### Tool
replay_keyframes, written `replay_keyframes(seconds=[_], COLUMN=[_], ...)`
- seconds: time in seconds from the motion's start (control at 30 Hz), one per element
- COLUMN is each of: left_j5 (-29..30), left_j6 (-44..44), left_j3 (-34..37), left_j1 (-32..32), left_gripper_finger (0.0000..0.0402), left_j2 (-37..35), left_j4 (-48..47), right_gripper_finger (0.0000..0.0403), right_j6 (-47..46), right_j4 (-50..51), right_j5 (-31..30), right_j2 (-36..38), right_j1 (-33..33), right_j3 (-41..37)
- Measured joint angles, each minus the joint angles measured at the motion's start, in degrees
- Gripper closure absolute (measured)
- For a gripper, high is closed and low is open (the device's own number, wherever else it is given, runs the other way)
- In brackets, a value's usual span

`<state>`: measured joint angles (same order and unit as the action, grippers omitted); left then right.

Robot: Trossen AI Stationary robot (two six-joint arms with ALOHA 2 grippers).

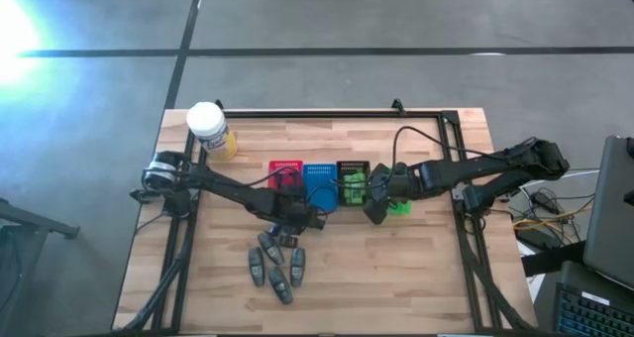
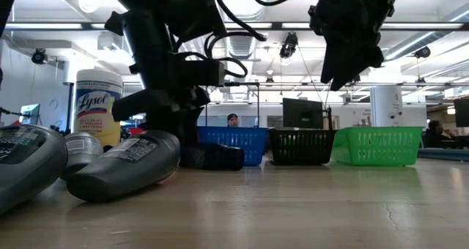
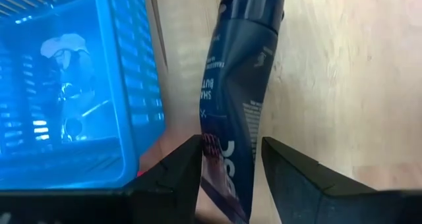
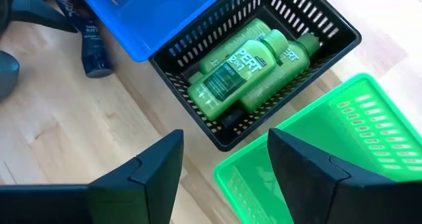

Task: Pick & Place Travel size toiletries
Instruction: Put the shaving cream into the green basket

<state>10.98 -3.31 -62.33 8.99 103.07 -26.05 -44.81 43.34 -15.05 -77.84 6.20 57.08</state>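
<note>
Open workshop hall beyond, with ceiling strip lights, monitors and a person far behind the baskets. Butcher-block desk inside a black frame.

Near the far left corner, a Lysol wipes canister, yellow with a white lid. Across the middle, a row of slotted baskets: red basket, blue basket, black basket, and a green basket just right of the black one, mostly under the right arm.

Left gripper low over the desk just near of the blue basket, fingers closing around the bottom end of a dark navy shave butter tube, not yet gripping it; tube lying along the desk beside the blue basket's wall, cap end pointing away from the gripper. Something pale inside the blue basket, too blurred to name.

Right gripper raised above the desk, over the meeting edges of the black and green baskets, fingers about half open and holding nothing.

Inside the black basket, bright green Pert bottles lying side by side, caps toward the basket's far corner.

On the near left part of the desk, a loose cluster of grey tubes, lying flat, some touching, well apart from the baskets.
</note>
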Motion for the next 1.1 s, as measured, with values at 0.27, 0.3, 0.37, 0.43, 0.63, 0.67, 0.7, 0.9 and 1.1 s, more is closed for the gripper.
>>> replay_keyframes(seconds=[0.27, 0.3, 0.37, 0.43, 0.63, 0.67, 0.7, 0.9, 1.1], left_j5=[0.0, 0.0, -0.2, -0.3, -0.8, -0.7, 0.1, 2.2, 3.6], left_j6=[0.3, 0.3, 0.4, 0.7, 1.9, 2.1, 2.4, 4.7, 11.7], left_j3=[0.0, 0.0, 0.0, 0.0, 0.0, -0.1, -0.2, -1.8, -4.1], left_j1=[0.5, 0.8, 1.4, 2.2, 4.7, 5.0, 5.4, 6.0, 5.5], left_gripper_finger=[0.0288, 0.0299, 0.0321, 0.0341, 0.0373, 0.0373, 0.0371, 0.0371, 0.0374], left_j2=[0.0, 0.0, -0.1, -0.4, -2.7, -3.1, -3.7, -6.6, -10.4], left_j4=[0.9, 0.6, -0.1, -1.0, -3.9, -3.9, -4.0, -7.1, -11.4], right_gripper_finger=[0.0181, 0.018, 0.0177, 0.0175, 0.0174, 0.0176, 0.0178, 0.0193, 0.0209], right_j6=[0.5, 0.5, 0.5, 0.5, 0.5, 0.5, 0.5, 0.5, 0.4], right_j4=[0.2, 0.2, 0.4, 0.7, 1.6, 1.5, 1.6, 1.5, 1.5], right_j5=[-0.1, -0.1, -0.1, -0.1, -0.1, -0.1, -0.1, -0.1, 0.0], right_j2=[0.0, 0.0, 0.0, 0.0, 0.0, 0.0, 0.0, 0.0, 0.0], right_j1=[0.0, 0.0, 0.0, 0.0, 0.0, 0.0, 0.0, 0.0, 0.0], right_j3=[0.0, 0.0, 0.0, 0.0, 0.0, 0.0, 0.0, 0.0, 0.0])
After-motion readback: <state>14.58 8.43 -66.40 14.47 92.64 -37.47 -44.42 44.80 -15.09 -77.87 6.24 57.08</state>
